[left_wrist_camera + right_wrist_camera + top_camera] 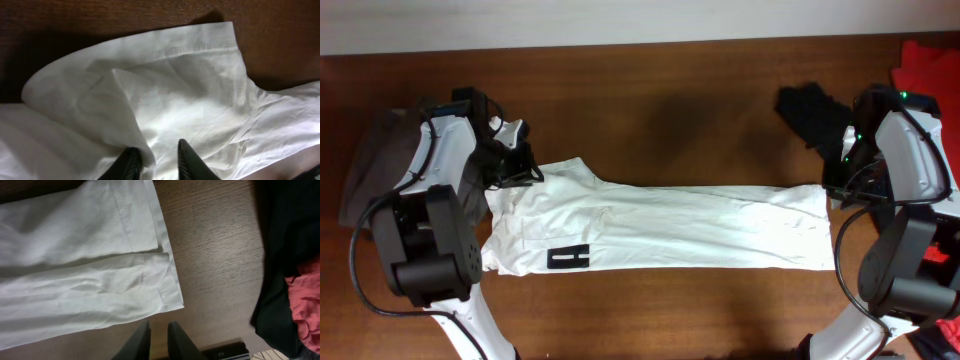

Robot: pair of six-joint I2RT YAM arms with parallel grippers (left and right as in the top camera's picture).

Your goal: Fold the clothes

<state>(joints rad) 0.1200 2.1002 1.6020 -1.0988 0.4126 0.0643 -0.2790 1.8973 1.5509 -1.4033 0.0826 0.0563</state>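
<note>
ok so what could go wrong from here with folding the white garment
1. The white garment is bunched in a raised ridge beside the left gripper; grabbing there may catch extra layers and set a crooked fold.
2. The right gripper sits over bare table, just off the hem, so closing here would likely miss the cloth.
3. The black garment lies near that end and could get dragged along.
</note>
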